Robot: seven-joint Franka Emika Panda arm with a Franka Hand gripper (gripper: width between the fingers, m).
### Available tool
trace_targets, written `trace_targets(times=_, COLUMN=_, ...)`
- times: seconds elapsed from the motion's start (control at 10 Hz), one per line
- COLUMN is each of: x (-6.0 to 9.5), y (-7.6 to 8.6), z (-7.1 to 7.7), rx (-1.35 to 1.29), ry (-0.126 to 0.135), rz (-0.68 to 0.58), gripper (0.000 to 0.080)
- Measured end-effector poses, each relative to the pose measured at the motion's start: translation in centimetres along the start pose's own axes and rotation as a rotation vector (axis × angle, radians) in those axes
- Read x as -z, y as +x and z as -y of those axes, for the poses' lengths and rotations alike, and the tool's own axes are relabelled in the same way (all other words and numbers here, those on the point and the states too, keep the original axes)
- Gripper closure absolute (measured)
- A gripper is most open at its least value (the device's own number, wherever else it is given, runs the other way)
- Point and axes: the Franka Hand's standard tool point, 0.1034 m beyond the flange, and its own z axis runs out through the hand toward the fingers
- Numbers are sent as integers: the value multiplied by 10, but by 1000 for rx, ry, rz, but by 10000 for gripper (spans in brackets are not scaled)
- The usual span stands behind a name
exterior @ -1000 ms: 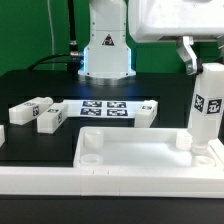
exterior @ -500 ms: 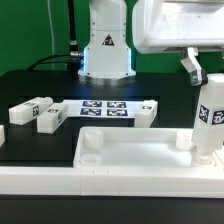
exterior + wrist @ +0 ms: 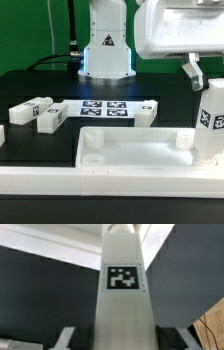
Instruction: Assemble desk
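Observation:
The desk's white slab (image 3: 130, 160) lies at the front of the black table, rim up. My gripper (image 3: 204, 84) is shut on one white tagged leg (image 3: 211, 122) and holds it upright at the slab's corner on the exterior view's right, beside a round socket (image 3: 183, 140). Whether its foot touches the slab I cannot tell. In the wrist view the leg (image 3: 124, 291) fills the middle, with the fingers (image 3: 68, 336) on either side of it. Two loose legs (image 3: 30, 108) (image 3: 52, 120) lie at the exterior view's left, and another (image 3: 150, 108) lies by the marker board.
The marker board (image 3: 105, 107) lies flat at the table's middle back, in front of the arm's base (image 3: 105, 55). A small white piece (image 3: 2, 135) shows at the left edge of the exterior view. A long white rail (image 3: 60, 182) runs along the front.
My gripper and the held leg have moved toward the exterior view's right and a little lower. The slab and loose legs have not moved.

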Motion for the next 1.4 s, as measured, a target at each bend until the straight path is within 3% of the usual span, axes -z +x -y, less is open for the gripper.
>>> trace_targets(times=0.8, x=-7, y=-3, z=0, rx=0, ry=-10, rz=-65, gripper=508)
trace_targets(times=1.0, x=-7, y=-3, z=0, rx=0, ry=-10, rz=-65, gripper=245)
trace_targets(times=1.1, x=-7, y=-3, z=0, rx=0, ry=-10, rz=-64, gripper=179)
trace_targets(times=1.4, x=0, y=2, z=-1, rx=0, ry=-13, rz=-72, gripper=151)
